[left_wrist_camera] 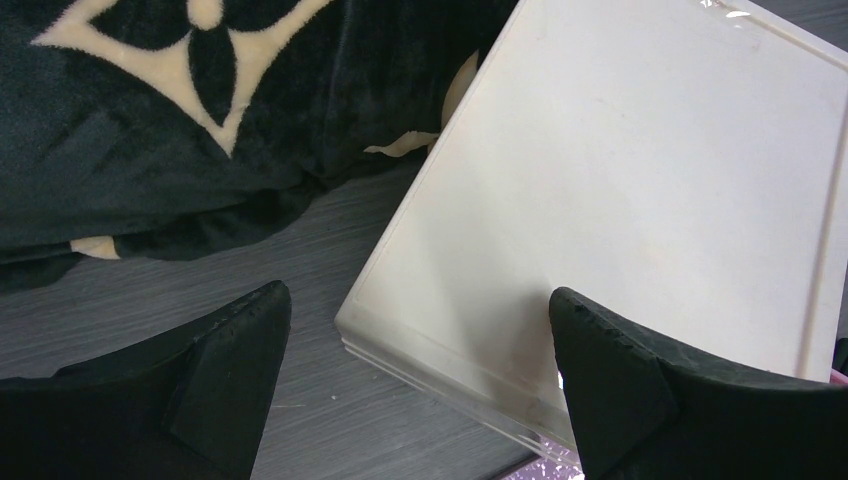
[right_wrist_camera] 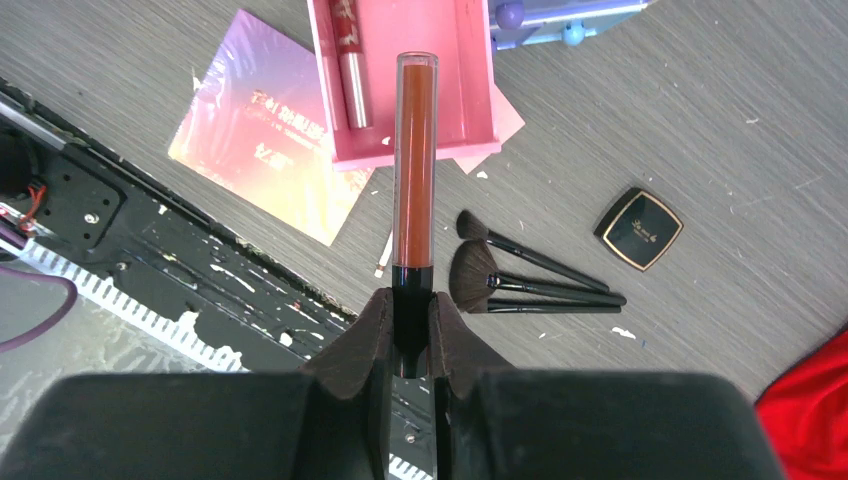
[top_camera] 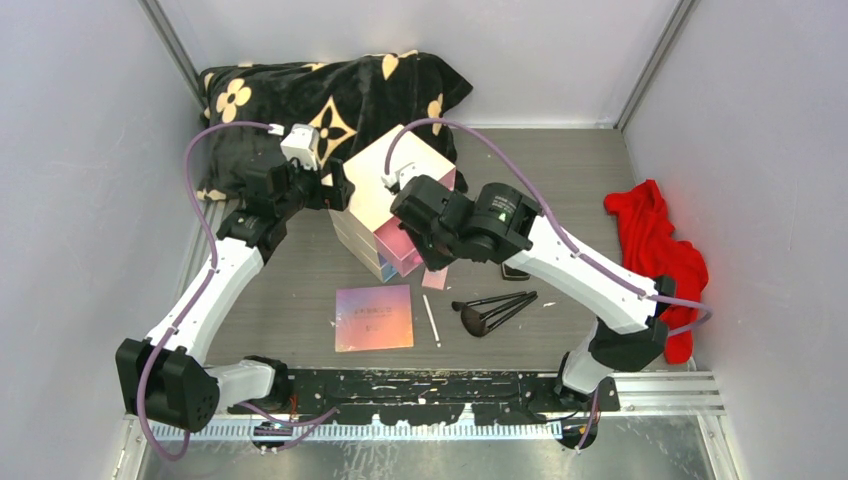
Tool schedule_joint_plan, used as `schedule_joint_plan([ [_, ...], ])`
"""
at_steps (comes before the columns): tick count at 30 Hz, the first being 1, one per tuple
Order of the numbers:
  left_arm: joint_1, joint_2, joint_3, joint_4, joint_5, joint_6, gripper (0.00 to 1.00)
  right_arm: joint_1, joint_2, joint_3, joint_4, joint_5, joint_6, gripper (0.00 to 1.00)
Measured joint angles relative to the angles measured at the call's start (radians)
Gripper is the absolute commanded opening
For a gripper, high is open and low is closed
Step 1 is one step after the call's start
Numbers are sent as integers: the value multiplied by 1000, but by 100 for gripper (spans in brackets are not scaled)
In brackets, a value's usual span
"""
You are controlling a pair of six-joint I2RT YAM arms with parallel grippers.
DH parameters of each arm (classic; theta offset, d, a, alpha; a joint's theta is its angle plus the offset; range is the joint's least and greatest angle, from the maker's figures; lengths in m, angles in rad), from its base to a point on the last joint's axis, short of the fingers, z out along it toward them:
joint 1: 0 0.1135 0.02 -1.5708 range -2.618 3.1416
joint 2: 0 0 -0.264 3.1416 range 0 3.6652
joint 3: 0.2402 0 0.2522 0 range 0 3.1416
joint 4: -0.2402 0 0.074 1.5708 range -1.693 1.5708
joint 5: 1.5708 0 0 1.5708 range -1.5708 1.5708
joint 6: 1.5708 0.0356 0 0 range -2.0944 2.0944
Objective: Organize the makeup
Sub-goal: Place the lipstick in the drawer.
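Note:
My right gripper point(right_wrist_camera: 413, 300) is shut on the black cap of a clear tube of red-brown gloss point(right_wrist_camera: 415, 160). The tube hangs over the pulled-out pink drawer point(right_wrist_camera: 470, 90), where another tube point(right_wrist_camera: 350, 70) lies. My left gripper point(left_wrist_camera: 420, 340) is open, its fingers either side of a near corner of the cream box point(left_wrist_camera: 620, 180) without touching it. On the table lie the iridescent palette point(top_camera: 374, 317), a thin white stick point(top_camera: 431, 320), black-handled brushes point(top_camera: 495, 310) and a black compact point(right_wrist_camera: 640, 228). A small pink square point(right_wrist_camera: 505, 120) peeks out under the drawer.
A black blanket with cream flowers point(top_camera: 330, 100) is heaped behind the box. A red cloth point(top_camera: 655, 250) lies at the right wall. A blue drawer with round knobs point(right_wrist_camera: 570, 15) sits beside the pink one. The black base rail point(top_camera: 450, 385) runs along the near edge.

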Motion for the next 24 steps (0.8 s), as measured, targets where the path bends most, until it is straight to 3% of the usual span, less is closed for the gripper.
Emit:
schedule_joint_plan([
  [24, 0, 0, 0, 0, 0, 0, 100, -142, 202, 179, -33, -212, -159, 1],
])
